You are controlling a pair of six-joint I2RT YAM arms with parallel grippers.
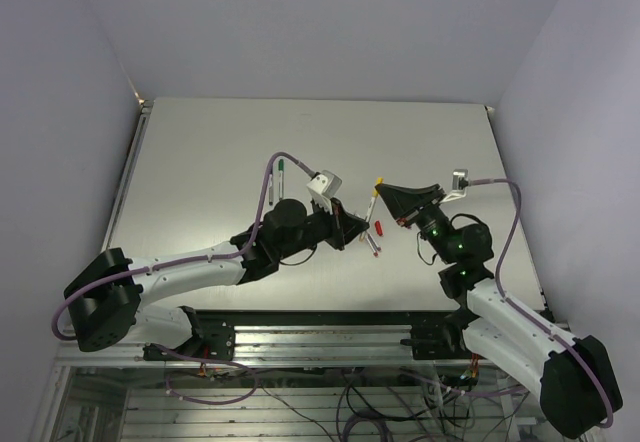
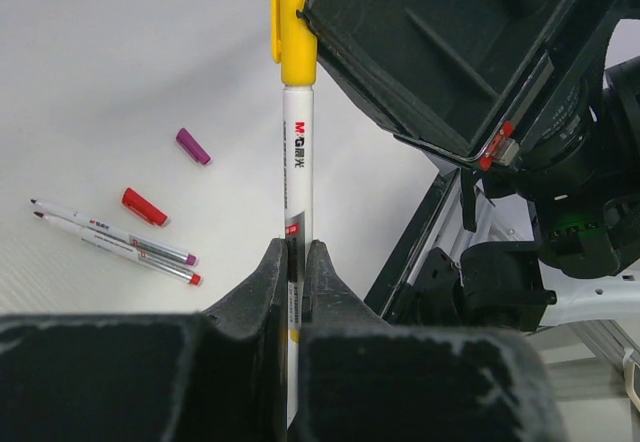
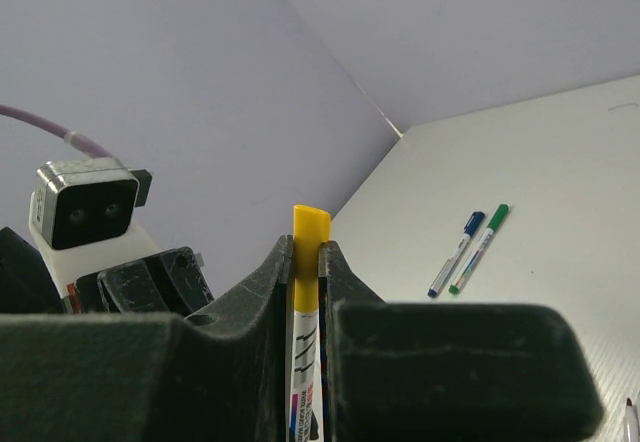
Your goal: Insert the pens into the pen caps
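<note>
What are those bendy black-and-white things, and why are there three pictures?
They are two robot arms, the left arm and the right arm, fixed to a table. Each ends in a two-finger pincher. The big picture looks down from above. The other two come from little cameras on the wrists. The left gripper pinches a white pen. The right gripper pinches the yellow cap on its end. Lying on the table are a red cap, a magenta cap, two uncapped pens, and a blue pen and a green pen with caps on.
</note>
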